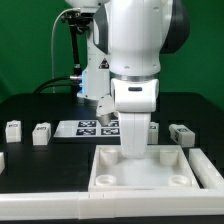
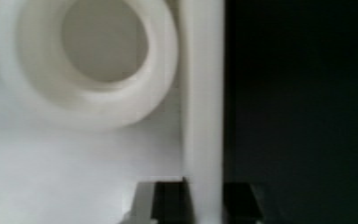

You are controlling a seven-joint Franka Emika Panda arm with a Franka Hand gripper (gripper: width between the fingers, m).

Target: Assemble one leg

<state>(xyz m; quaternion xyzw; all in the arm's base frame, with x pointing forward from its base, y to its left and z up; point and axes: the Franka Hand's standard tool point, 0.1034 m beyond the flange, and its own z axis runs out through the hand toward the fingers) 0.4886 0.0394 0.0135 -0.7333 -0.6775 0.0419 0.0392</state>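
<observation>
The leg (image 1: 135, 142) hangs upright in the pincer (image 1: 135, 130), clamped between its dark fingers (image 2: 153, 203). Its lower end is at the far rim of the white panel (image 1: 110, 178), near a round socket (image 2: 87, 50). Spare legs (image 1: 41, 133) and the marker board (image 1: 92, 127) lie on the black surface (image 1: 30, 165).

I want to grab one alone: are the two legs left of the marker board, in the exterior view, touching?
Apart. The exterior view shows black table between the inner leg and the outer leg.
</observation>
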